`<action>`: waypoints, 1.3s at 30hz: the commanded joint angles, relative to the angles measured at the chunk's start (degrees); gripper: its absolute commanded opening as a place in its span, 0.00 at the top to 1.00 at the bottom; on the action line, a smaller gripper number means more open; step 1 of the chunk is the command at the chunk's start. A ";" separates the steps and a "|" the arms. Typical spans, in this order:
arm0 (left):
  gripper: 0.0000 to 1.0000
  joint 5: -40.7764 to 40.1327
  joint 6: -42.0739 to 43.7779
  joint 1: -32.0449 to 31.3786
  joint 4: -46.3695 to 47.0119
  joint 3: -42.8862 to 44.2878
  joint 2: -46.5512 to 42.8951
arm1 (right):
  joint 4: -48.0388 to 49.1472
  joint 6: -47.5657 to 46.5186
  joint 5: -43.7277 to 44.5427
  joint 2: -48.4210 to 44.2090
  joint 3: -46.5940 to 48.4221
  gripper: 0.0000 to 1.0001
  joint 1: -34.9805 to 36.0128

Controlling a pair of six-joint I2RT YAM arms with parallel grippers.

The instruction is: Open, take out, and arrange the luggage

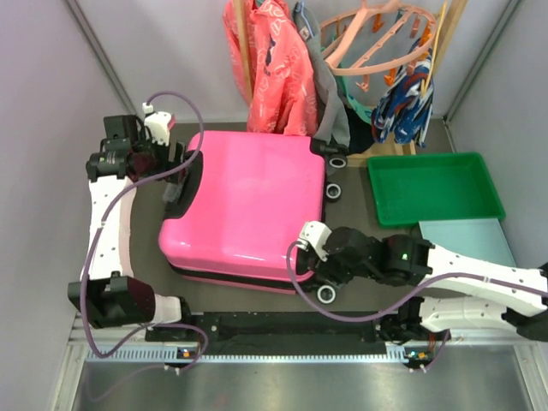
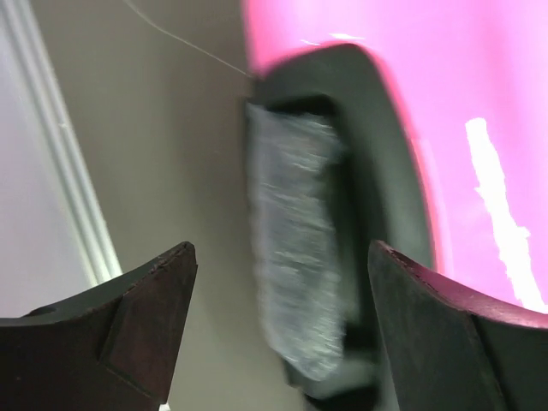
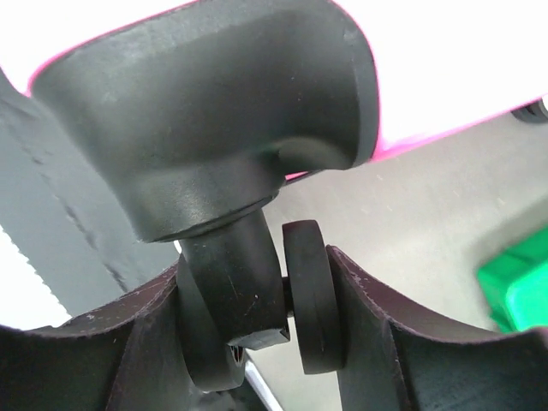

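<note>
**Fig.** Right jaws were clamped on the near-corner caster wheel of the luggage. The luggage lay shut and flat on the counter, just beyond those jaws. Left jaws stood open, clear of the luggage's side handle, which sat directly ahead between their tips.

1. We find the luggage lying flat with its shell closed and its black handle facing left.
2. We see the left gripper just beside that handle.
3. We see the right gripper at the near-right wheel.
4. We note a green tray to the right, with a pale teal box just beside its near edge.
5. We note garments hanging behind the luggage.
</note>
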 commanded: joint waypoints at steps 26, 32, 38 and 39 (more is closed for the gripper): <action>0.28 0.17 -5.85 -6.55 7.35 2.17 10.45 | 4.12 19.62 4.17 -1.68 11.52 0.02 -26.56; 0.34 -5.29 -4.00 -6.56 7.00 0.49 11.69 | 2.99 20.67 4.06 3.32 15.47 0.02 -30.61; 0.39 -3.70 -2.60 -6.56 5.41 -3.36 11.34 | 3.50 22.96 2.48 6.58 19.07 0.05 -36.49; 0.43 -4.05 -2.42 -6.65 5.50 -4.07 11.17 | 4.12 23.31 2.13 6.67 18.99 0.08 -37.28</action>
